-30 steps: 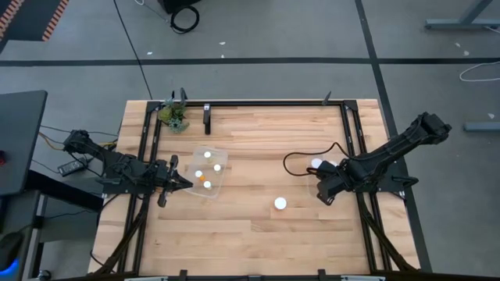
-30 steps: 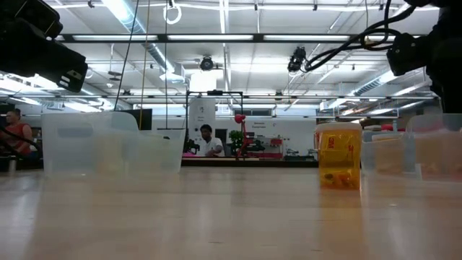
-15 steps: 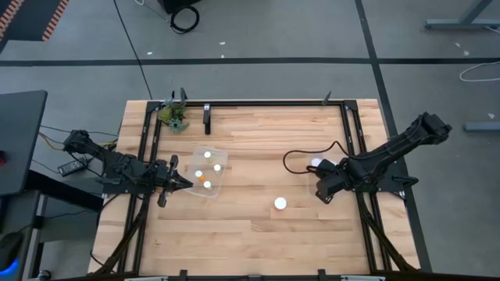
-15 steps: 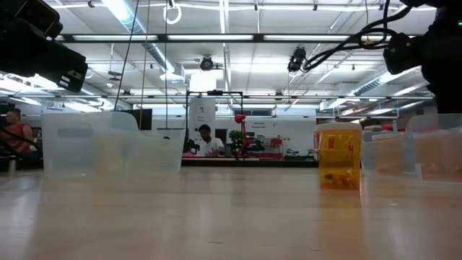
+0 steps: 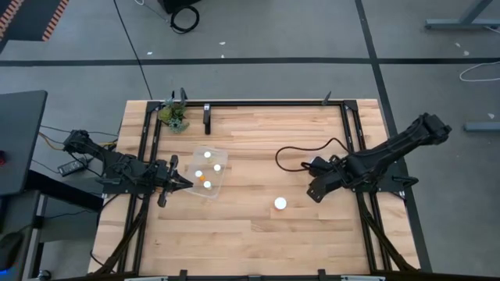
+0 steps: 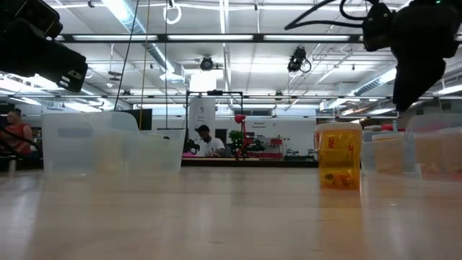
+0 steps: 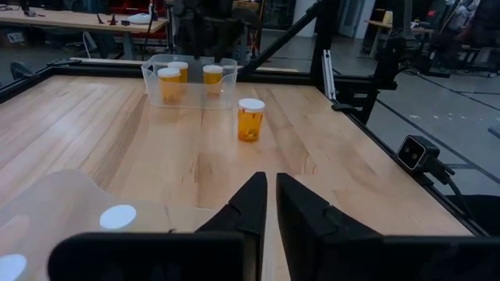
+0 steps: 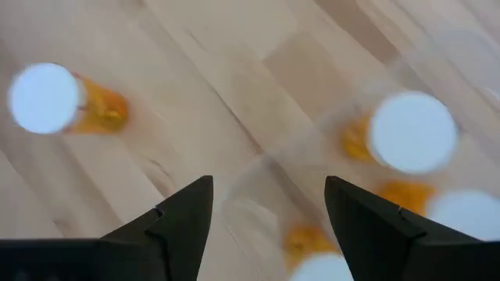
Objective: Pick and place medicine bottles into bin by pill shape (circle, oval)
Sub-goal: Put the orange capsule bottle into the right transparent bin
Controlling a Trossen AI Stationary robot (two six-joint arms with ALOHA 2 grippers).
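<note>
One orange pill bottle with a white cap (image 5: 280, 204) stands alone on the wooden table; it also shows in the low view (image 6: 339, 155), the left wrist view (image 7: 250, 119) and the right wrist view (image 8: 47, 97). My right gripper (image 5: 311, 193) is open and empty above the table, to the right of this bottle, over the near edge of a clear bin holding capped bottles (image 8: 412, 131). My left gripper (image 5: 181, 183) is shut and empty at the left edge of another clear bin (image 5: 207, 172) with several bottles inside.
A green plant clump (image 5: 173, 115) sits at the far left corner. A black frame (image 5: 344, 125) runs along the table's sides. A black cable (image 5: 293, 152) loops over the table by the right arm. People sit in the room beyond the table (image 6: 207, 141).
My right gripper has gone toward the table's left edge, toward the lone bottle, and now covers the white cap that showed beside it before. The left arm and the bottles have kept still.
</note>
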